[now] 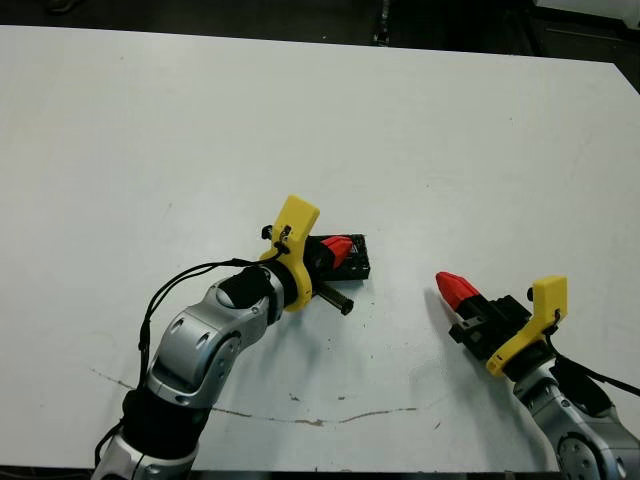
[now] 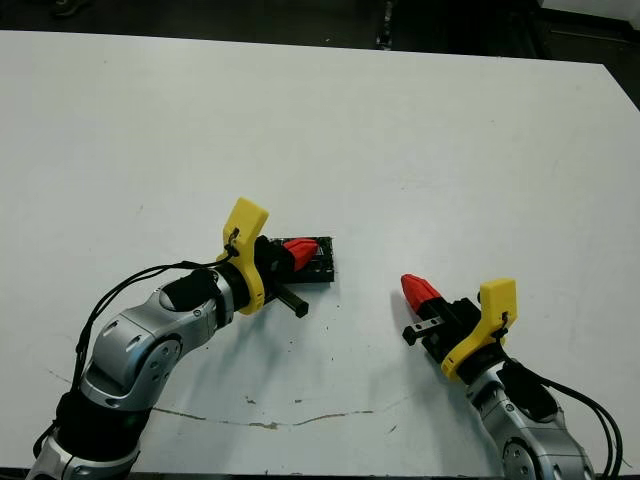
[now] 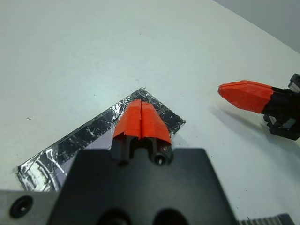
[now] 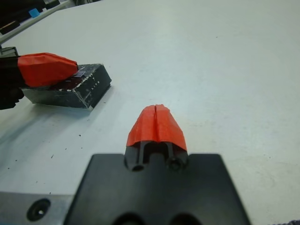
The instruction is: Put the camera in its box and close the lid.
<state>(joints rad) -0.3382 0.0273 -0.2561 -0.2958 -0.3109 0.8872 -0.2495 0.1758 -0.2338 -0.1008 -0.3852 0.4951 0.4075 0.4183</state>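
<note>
- White table [image 1: 200,130] under me, scuffed along its near edge, with the box [image 1: 352,262] standing a little my-left of the middle.
- The box's dark, silvery-speckled outside shows in the right wrist view [image 4: 79,89]; the flat speckled lid [image 3: 93,136] lies on top of it, with a pale patch of the lid visible under my wrist.
- With the lid covering the box, I cannot see inside it; the camera does not show in any view, so I cannot tell whether it is in there.
- My left gripper [image 1: 338,247] is above the lid, its two red fingers [image 3: 140,123] pressed together with nothing between them. In the right wrist view the red tip [image 4: 47,69] lies on the top of the box; whether it presses on the lid or only sits just over it, I cannot tell.
- My right gripper [image 1: 455,290] is off to my right of the box, well apart from it, over bare table. Its fingers [image 4: 156,125] are clenched too, only a thin seam between them, and they hold nothing.
</note>
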